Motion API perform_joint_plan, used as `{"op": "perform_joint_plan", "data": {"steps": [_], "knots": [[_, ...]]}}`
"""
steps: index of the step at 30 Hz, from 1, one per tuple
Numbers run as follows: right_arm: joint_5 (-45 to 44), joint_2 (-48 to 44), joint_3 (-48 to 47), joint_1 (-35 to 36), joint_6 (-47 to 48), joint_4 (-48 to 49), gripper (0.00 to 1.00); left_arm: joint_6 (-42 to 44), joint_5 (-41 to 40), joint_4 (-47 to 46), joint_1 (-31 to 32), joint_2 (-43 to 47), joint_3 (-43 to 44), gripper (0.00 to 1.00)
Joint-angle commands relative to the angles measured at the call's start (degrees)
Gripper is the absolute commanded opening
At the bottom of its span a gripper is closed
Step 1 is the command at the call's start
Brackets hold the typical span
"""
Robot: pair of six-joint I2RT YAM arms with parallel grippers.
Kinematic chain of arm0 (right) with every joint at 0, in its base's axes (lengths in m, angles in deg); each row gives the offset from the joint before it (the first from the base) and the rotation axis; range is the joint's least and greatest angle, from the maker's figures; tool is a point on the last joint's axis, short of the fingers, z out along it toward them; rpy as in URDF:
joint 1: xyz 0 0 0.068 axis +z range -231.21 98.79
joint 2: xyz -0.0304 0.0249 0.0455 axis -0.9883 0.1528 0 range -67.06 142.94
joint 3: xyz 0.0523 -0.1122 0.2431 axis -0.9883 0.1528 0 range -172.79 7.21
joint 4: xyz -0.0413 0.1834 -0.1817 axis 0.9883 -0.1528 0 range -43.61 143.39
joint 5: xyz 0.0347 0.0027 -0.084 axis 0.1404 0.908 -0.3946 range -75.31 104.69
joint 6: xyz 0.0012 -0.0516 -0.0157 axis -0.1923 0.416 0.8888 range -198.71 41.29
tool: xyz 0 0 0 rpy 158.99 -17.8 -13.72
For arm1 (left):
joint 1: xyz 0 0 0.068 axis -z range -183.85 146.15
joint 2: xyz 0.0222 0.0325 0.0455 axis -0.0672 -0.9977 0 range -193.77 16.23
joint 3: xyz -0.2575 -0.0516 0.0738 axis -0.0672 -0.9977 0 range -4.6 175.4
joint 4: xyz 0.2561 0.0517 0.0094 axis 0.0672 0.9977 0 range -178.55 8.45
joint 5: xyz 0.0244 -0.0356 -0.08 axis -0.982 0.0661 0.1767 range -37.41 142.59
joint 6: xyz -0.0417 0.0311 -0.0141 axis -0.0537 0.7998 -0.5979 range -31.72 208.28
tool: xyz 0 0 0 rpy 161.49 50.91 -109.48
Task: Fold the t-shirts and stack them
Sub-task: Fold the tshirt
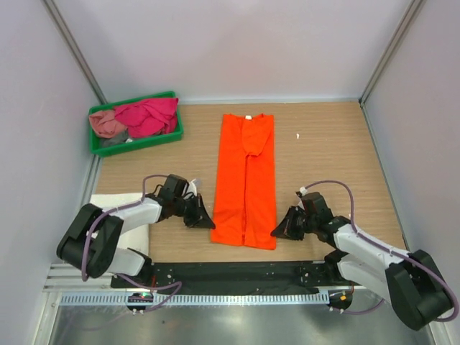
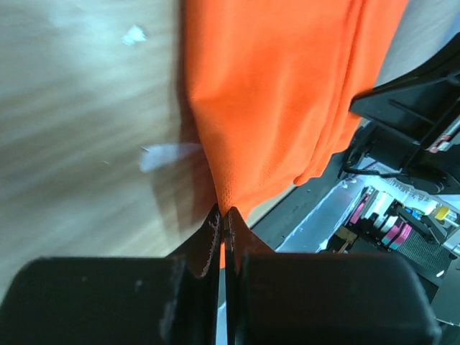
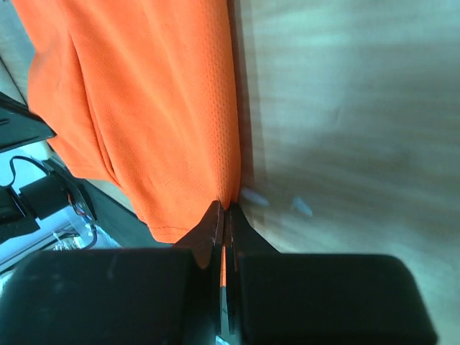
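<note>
While the bright orange cloth t-shirt (image 1: 246,180) lay folded into a long strip on the wooden table (image 1: 323,158), the left gripper (image 1: 207,218) and the right gripper (image 1: 279,231) each had its jaws clenched on the strip's near corners.

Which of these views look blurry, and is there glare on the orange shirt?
Top external: sharp and evenly lit, with no glare on the orange t-shirt. Left wrist: the table is smeared, and the left gripper is dark and soft. Right wrist: the cloth weave is crisp near the right gripper, and the table is blurred there too.
</note>
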Motion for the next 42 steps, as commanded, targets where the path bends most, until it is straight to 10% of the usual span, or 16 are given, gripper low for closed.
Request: {"op": "perform_joint_plan", "data": {"steps": [1,18,33,42], "knots": [[-2.23,-5.67,1.13,2.11,-2.63,-7.95,0.01,-5.29,-2.92,-0.90,3.34,5.89,-1.13,0.00],[-4.16,-11.31,-2.71,5.99,-6.68,-8.04,0.01,-10.92,-5.74,-0.73,8.72,11.27,-0.80,0.00],[3.13,32.18,-45.06,-12.11,13.35,-14.37,0.01,-5.03,0.23,4.72,-3.59,-19.39,41.11,0.00],[5.59,43.70,-56.25,-14.05,15.55,-15.87,0.01,-6.70,1.90,3.94,-6.66,-28.37,47.03,0.00]]}}
